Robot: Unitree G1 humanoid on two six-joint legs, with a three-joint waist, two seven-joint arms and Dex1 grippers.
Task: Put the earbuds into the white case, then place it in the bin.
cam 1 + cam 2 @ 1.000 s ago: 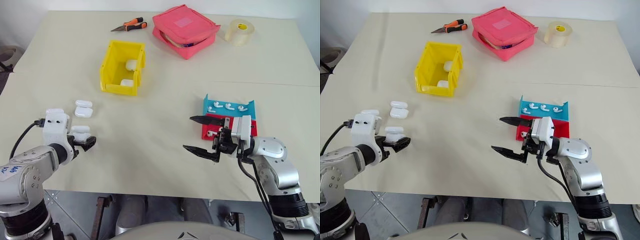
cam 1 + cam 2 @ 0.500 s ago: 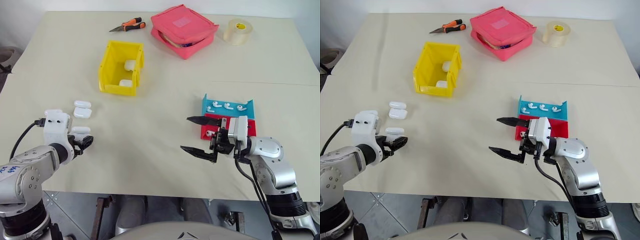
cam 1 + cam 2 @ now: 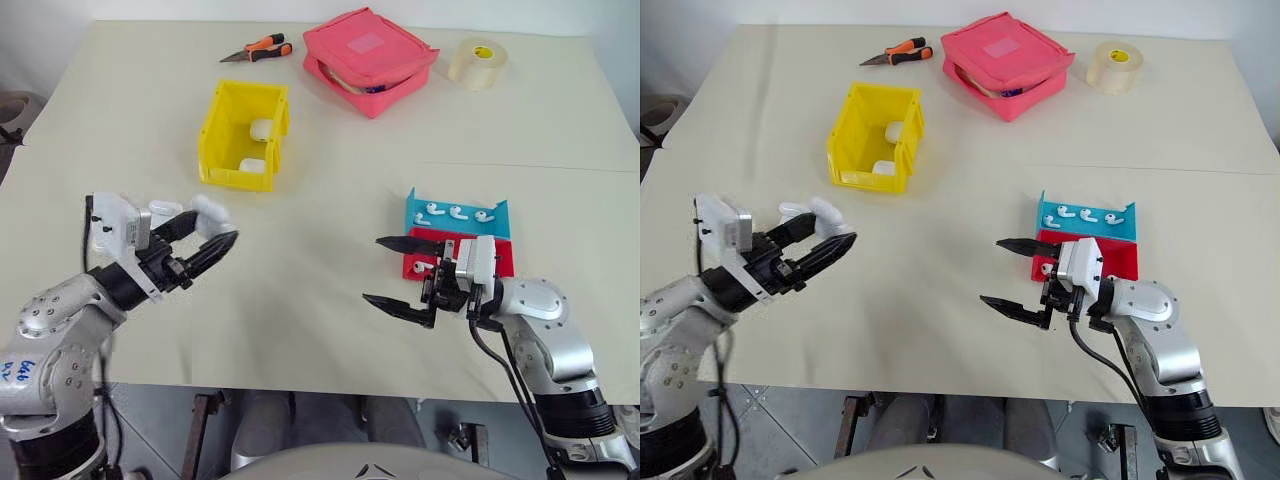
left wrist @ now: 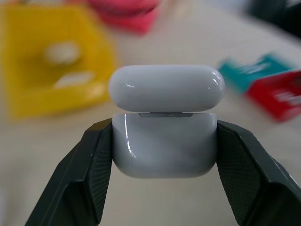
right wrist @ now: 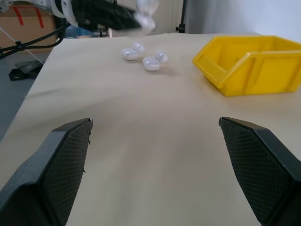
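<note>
My left gripper (image 3: 216, 228) is shut on a white case (image 4: 167, 87), held level above the table's left side; the black fingers (image 4: 84, 174) press on both sides of its lower half. Two more white cases (image 5: 153, 61) lie on the table behind it. Further back stands the yellow bin (image 3: 222, 140) with two white cases inside. On the right, my right gripper (image 3: 372, 269) stands open and empty, pointing left, just in front of the red tray (image 3: 502, 256). Several earbuds (image 3: 456, 212) lie on the blue tray (image 3: 420, 203) behind it.
At the table's far side lie a pink pouch (image 3: 370, 58), a roll of tape (image 3: 478, 62) and orange-handled cutters (image 3: 260, 48). Bare table stretches between the two grippers and between the bin and the trays.
My left gripper closed on a case from the table, then lifted it up and to the right while the wrist turned level. The right arm has kept still.
</note>
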